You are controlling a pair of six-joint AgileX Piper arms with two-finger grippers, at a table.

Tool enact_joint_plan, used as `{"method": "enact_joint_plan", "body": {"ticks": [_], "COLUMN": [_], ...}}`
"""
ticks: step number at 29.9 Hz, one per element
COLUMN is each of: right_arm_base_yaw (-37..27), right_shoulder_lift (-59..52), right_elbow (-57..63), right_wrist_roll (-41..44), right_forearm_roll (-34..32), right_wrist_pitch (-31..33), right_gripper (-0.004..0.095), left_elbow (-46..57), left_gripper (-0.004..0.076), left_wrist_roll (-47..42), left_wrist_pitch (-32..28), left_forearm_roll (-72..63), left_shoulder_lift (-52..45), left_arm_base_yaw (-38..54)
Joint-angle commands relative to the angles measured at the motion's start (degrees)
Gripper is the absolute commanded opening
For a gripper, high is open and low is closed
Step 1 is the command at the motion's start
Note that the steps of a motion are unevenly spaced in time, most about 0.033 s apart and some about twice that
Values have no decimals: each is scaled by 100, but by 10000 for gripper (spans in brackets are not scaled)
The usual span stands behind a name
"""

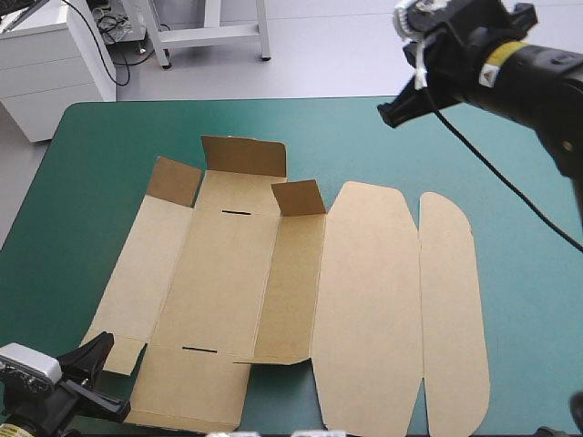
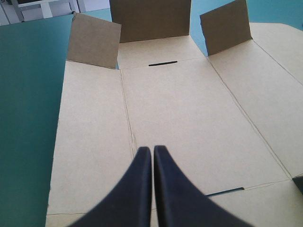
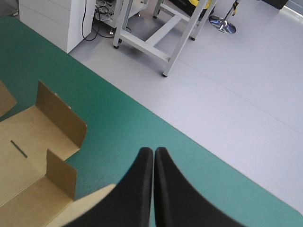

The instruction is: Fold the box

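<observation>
The brown box (image 1: 273,291) lies as a cut sheet on the teal-green cover, mostly flat. Three flaps at its far end stand raised (image 2: 151,19); the long lid panel (image 1: 364,309) and a narrow rounded flap (image 1: 453,319) lie flat to the right. My left gripper (image 1: 102,346) is shut at the sheet's near left corner, and its tip (image 2: 152,149) hovers over the left side panel's near end with nothing held. My right gripper (image 1: 387,116) is shut, raised above the table's far right part, away from the box (image 3: 28,156); its tip (image 3: 153,150) points at the far edge.
The table's far edge (image 3: 142,113) runs just ahead of the right gripper, with floor beyond it. Bare teal-green cover (image 1: 109,164) surrounds the sheet on the left and far sides. The sheet's near end reaches almost to the table's near edge.
</observation>
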Motion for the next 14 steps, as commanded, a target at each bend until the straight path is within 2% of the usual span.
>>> {"method": "enact_joint_plan", "body": {"ticks": [1,8,11,14], "right_arm_base_yaw": [-36,-36,-36,-36], "right_shoulder_lift": [-927,-2784,-3605,-4467], "right_elbow": [987,4035,5367,6601], "right_wrist_roll": [153,669,988,1301], "right_forearm_roll": [-85,-85,-85,-85], "right_wrist_pitch": [52,-91,-529,-1258], "right_gripper": [-15,-15,-15,-15], "left_elbow": [-120,-120,-120,-109], "left_gripper": [-8,-8,-8,-8], "left_wrist_roll": [-12,-12,-12,-12], "left_wrist_pitch": [-432,-432,-432,-422], "left_forearm_roll": [39,39,39,39], "left_shoulder_lift": [95,95,95,95], "left_arm_base_yaw": [-16,-16,-16,-16]}}
